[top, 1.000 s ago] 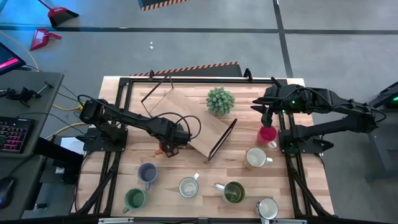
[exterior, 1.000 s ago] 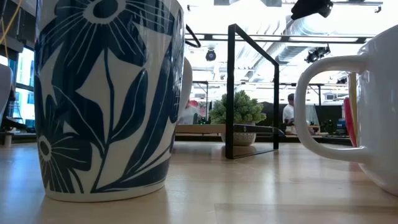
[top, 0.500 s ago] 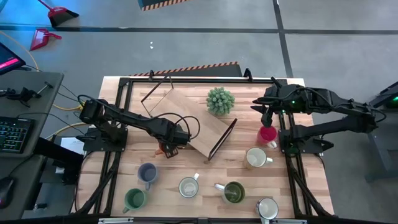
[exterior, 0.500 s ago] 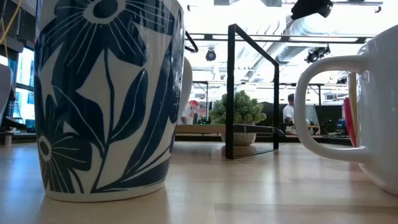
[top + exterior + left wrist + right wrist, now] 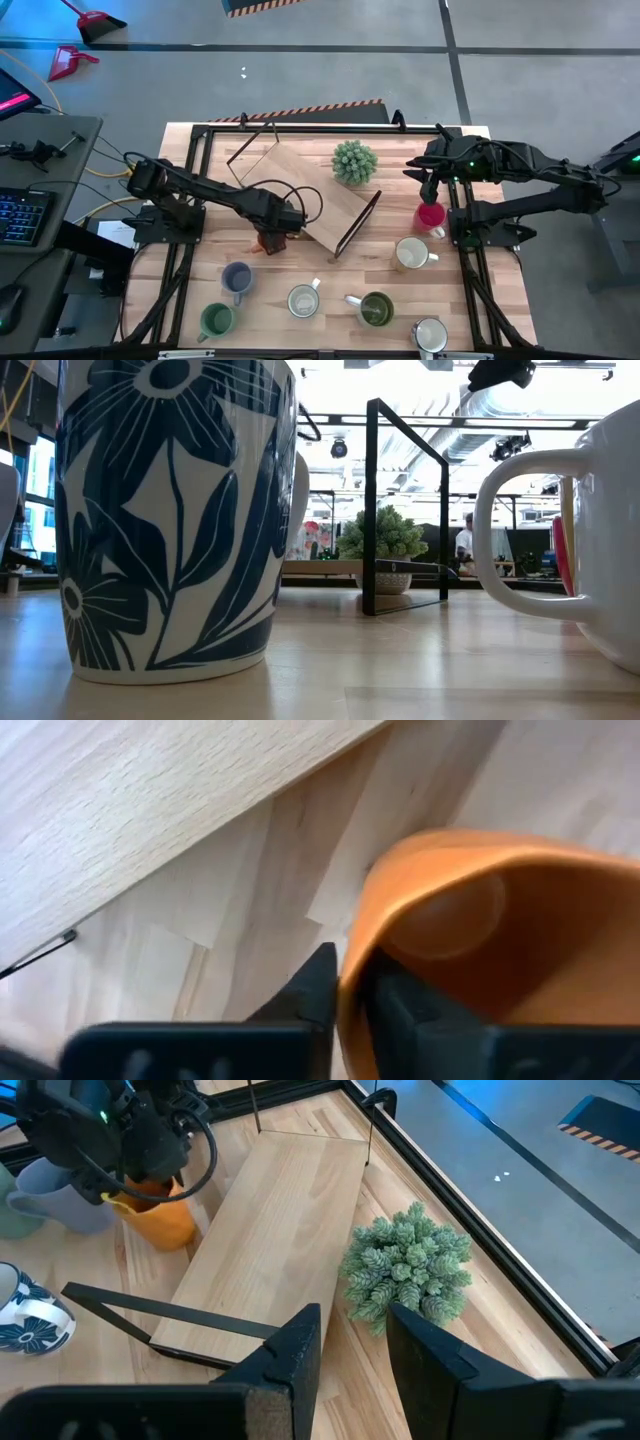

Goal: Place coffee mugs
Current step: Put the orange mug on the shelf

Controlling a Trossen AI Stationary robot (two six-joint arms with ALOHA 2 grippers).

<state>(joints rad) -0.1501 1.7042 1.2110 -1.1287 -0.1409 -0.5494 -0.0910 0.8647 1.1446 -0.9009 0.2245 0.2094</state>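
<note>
- My left gripper is pinched on the rim of the orange mug, one finger inside the wall and one outside; the mug stands on the table just beside the near edge of the wooden shelf board.
- In the right wrist view the same orange mug sits upright against that board, with the left arm's wrist over it.
- My right gripper hangs with its fingers spread and nothing between them, up at the table's right rear near the potted plant. The red-pink mug stands just below it in the high view, not held.
- No mug is on the shelf board yet, as far as I can see; its top is bare wood.
- Waiting on the table in front: the blue-grey mug, the bright green mug, a white flower-patterned mug, the dark olive mug, a cream mug and a white mug at the front right corner.
- The low view is mostly filled by the patterned mug and a white handle, so it adds little.
- My judgement: the task is at its start, first mug gripped and not yet lifted, and seven more to go after it.
</note>
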